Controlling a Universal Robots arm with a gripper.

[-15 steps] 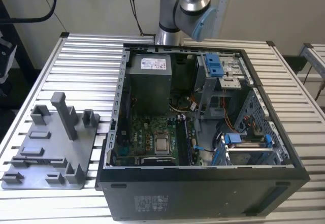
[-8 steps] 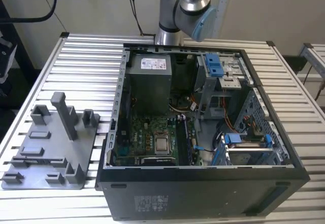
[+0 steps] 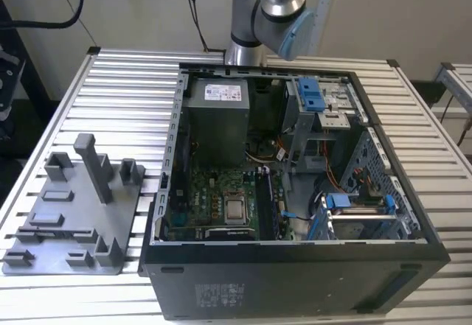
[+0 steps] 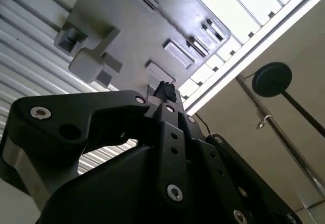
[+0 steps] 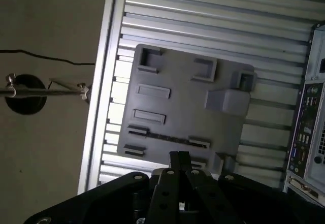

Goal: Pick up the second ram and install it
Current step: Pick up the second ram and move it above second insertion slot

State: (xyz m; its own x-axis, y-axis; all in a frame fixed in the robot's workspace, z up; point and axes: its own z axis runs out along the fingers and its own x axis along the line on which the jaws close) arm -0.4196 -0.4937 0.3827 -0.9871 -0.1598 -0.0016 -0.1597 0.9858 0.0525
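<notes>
1. Gripper (image 5: pixel 179 157) hangs high over the grey holder tray (image 5: pixel 223 76), fingertips pinched together with nothing between them, same look in both wrist views
2. Second ram (image 5: pixel 167 137) looks like that thin dark strip sitting edge-on in the tray between two little holders, near the fingertips but not touched, though I can't swear to it
3. Tray lies on the slatted metal table (image 3: pixel 125 96), on the exterior view's left of the open PC case (image 3: pixel 295 273) with its green motherboard (image 3: pixel 214 192); the arm (image 3: pixel 273 4) rises behind the case
</notes>
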